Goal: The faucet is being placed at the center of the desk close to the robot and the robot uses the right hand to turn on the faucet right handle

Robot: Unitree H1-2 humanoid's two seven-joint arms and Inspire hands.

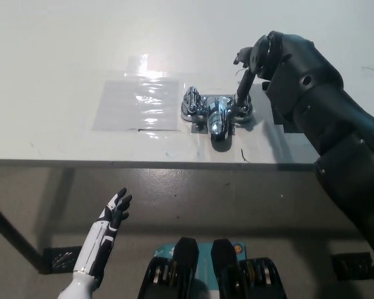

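White desk, chrome faucet, grey floor

White desk over grey floor

A white surface carries a chrome faucet near its front edge. A clear, glossy sheet lies flat just left of the faucet. A small dark scrap lies in front of the faucet, slightly right.

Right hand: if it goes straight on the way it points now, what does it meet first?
Probably the desk top: the right hand points to picture left, passing behind the faucet, and only bare desk shows there. Its height is unclear.
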